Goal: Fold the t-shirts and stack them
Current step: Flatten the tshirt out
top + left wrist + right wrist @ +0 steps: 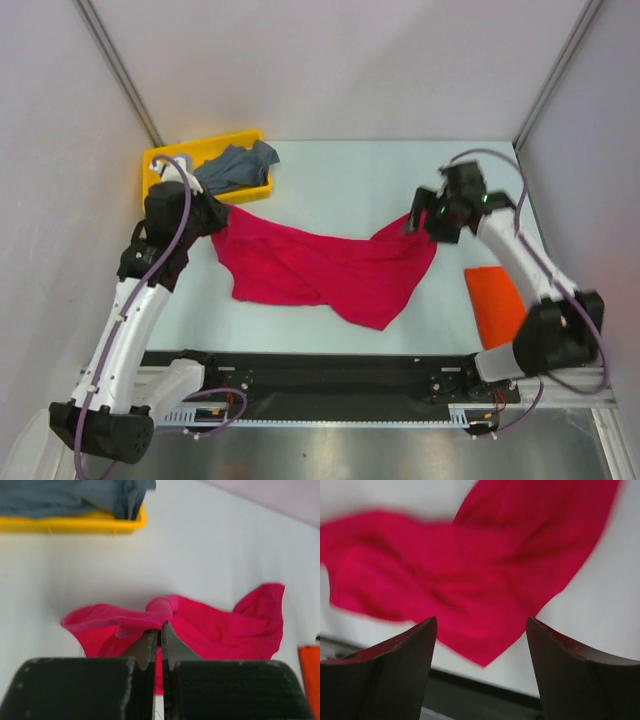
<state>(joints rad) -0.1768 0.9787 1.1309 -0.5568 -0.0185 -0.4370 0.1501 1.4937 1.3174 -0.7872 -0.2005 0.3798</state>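
Nearest, beside the desk's (350,185) right edge and close to its near edge, the orange-red t-shirt (495,303) lies folded into a flat oblong, apart from the other cloth. Beyond it the crimson-pink t-shirt (320,268) sprawls rumpled across the middle of the desk, one pointed flap reaching toward the near edge.

The left pincer (160,630) sits at the shirt's far left corner. Its jaws are pressed together on a bunched fold of the crimson cloth, which rises into a ridge at the fingertips.

The right pincer (482,625) hangs over the shirt's far right corner, where the cloth peaks upward. Its jaws stand wide apart with nothing between them. The crimson cloth shows blurred beyond them in the wrist view, and whether a finger touches it cannot be told.

Farthest, in the desk's far left corner, the yellow tray (205,142) holds the grey-blue t-shirt (235,165). It is crumpled, and part of it hangs over the tray's right rim.
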